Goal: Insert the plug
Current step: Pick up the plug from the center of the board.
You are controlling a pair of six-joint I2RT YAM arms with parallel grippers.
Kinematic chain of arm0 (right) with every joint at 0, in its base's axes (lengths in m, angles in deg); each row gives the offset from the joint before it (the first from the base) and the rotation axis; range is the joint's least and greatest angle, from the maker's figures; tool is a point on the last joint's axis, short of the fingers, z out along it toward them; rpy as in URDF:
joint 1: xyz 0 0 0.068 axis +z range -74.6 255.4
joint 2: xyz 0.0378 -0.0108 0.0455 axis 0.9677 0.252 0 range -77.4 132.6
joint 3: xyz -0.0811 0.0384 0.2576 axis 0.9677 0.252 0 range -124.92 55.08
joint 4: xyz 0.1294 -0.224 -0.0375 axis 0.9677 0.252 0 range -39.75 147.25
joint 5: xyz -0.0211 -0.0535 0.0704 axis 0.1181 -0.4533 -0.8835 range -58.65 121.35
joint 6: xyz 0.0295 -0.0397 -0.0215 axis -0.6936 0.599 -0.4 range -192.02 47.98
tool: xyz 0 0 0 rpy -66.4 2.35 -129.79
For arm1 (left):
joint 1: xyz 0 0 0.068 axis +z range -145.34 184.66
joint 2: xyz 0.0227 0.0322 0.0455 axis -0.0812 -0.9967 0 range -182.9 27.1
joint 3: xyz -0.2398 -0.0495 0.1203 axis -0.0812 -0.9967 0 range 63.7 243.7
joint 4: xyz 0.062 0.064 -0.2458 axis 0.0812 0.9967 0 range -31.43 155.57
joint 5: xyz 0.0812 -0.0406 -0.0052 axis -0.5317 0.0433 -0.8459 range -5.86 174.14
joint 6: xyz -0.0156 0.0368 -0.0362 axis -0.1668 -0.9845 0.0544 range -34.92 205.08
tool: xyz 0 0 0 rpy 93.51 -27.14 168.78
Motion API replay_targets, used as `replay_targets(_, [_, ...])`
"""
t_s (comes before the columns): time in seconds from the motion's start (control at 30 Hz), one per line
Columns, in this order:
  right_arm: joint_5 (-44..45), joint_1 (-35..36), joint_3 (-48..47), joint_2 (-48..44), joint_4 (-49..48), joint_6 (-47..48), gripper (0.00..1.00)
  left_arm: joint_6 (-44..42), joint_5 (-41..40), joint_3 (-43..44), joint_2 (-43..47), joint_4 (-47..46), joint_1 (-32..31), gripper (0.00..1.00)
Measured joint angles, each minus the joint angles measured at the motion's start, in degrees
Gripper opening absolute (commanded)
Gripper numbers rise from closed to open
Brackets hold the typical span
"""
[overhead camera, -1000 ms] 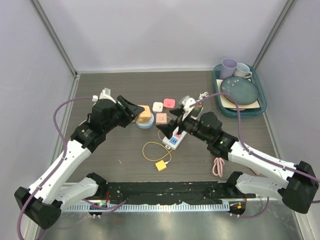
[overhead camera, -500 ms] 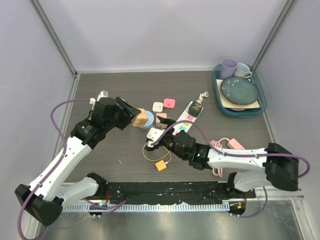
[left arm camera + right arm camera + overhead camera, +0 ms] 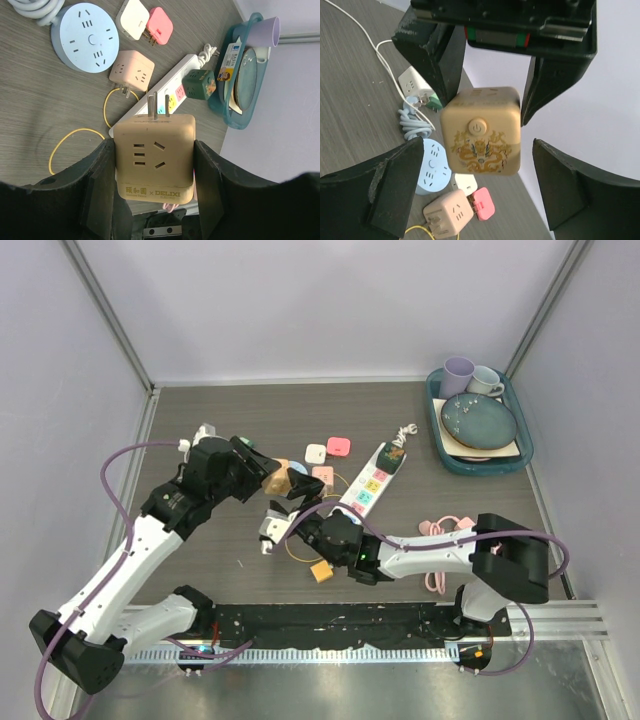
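The plug is a tan cube adapter [image 3: 155, 150] with metal prongs pointing away, and my left gripper [image 3: 154, 142] is shut on its two sides, holding it above the table. In the top view the cube [image 3: 281, 477] hangs over the middle left of the table. My right gripper [image 3: 477, 148] is open and faces the cube's dragon-printed face [image 3: 482, 132]; its fingers stand wide on either side without touching. The white power strip [image 3: 372, 480] lies diagonally to the right, with a green cube [image 3: 200, 82] plugged into it.
A blue round socket [image 3: 90, 37], a pink cube adapter [image 3: 132, 70] and white and pink plugs [image 3: 327, 450] lie under and beside the grippers. A yellow cable [image 3: 310, 540] with its plug sits nearer. The teal dish tray [image 3: 520, 455] is at the far right.
My right arm has swung left, away from the power strip, to face the cube in my left gripper. The left gripper has kept its grip and barely moved.
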Motion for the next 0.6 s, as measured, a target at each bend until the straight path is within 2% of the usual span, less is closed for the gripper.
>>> replay_targets(0.13, [0.66,0.07,-1.40,1.97,-1.92,2.60,0.86,0.02,0.00,-0.37,0.00,0.02,0.00,0.00])
replay_targets(0.23, [1.11,0.07,-2.14,3.06,-3.04,4.00,0.79,0.02,0.00,-0.42,0.13,0.00,0.00,0.00])
replay_targets(0.27, [1.25,0.04,-2.34,3.37,-3.34,4.26,0.72,0.02,0.00,-0.42,0.22,0.00,0.00,0.00])
replay_targets(0.33, [1.46,0.04,-2.60,3.87,-3.61,4.90,0.67,0.02,0.00,-0.42,0.35,0.00,0.00,0.00])
replay_targets(0.37, [1.53,0.07,-2.67,4.09,-3.65,5.11,0.59,0.02,0.02,-0.42,0.37,-0.02,0.00,0.00])
replay_targets(0.43, [1.62,0.07,-2.80,4.52,-3.74,5.66,0.51,-0.09,0.02,-0.42,0.42,0.00,0.00,0.02])
replay_targets(0.47, [1.62,0.07,-2.86,4.68,-3.85,5.88,0.42,-0.17,0.02,-0.50,0.42,0.07,0.00,0.03])
replay_targets(0.5, [1.62,0.07,-2.89,4.81,-3.98,5.95,0.35,-0.22,0.04,-0.61,0.42,0.04,0.02,0.07])
replay_targets(0.53, [1.62,0.07,-2.89,4.96,-4.07,6.01,0.27,-0.17,0.07,-0.74,0.42,-0.04,0.02,0.17])
replay_targets(0.57, [1.62,0.07,-2.91,5.09,-4.09,5.99,0.14,-0.17,0.07,-0.83,0.42,-0.07,0.02,0.25])
replay_targets(0.6, [1.64,0.09,-2.91,5.20,-4.13,5.97,0.09,-0.20,0.07,-0.92,0.42,-0.07,0.02,0.33])
